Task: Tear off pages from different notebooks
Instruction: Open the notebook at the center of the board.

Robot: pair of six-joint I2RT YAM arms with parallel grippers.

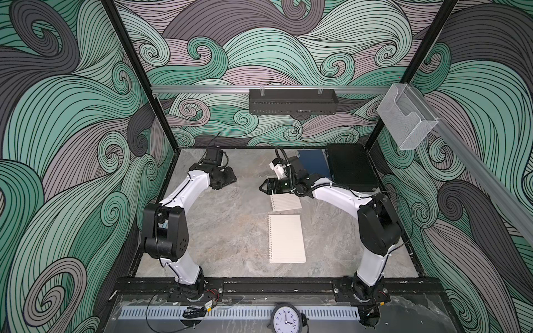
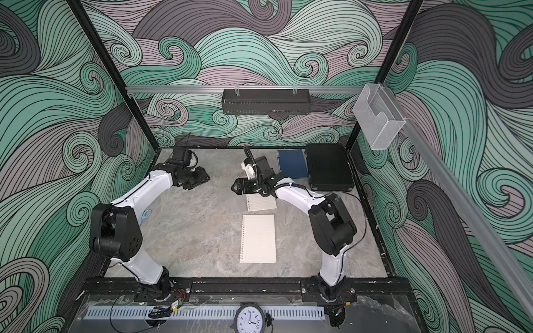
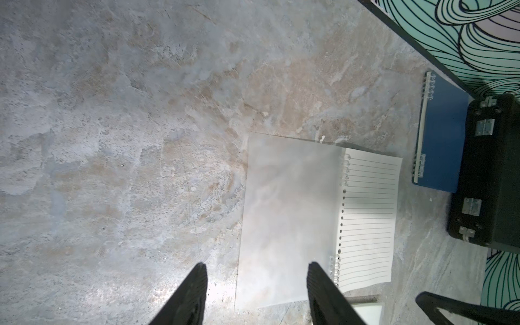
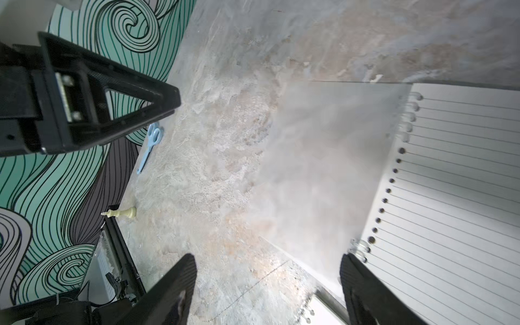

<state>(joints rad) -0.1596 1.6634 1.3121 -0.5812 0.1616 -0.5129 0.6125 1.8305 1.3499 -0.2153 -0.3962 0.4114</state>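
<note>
Three notebooks lie on the stone table. The white lined notebook is open, its frosted cover folded flat beside the top lined page. The cream notebook lies nearer the front. At the back is the dark blue notebook. My right gripper hovers open over the lined notebook's spiral edge, holding nothing. My left gripper is open and empty, left of that cover.
A black hard case stands at the back right beside the blue notebook. Light blue scissors and a cream chess piece lie by the left wall. The two grippers face each other at close range.
</note>
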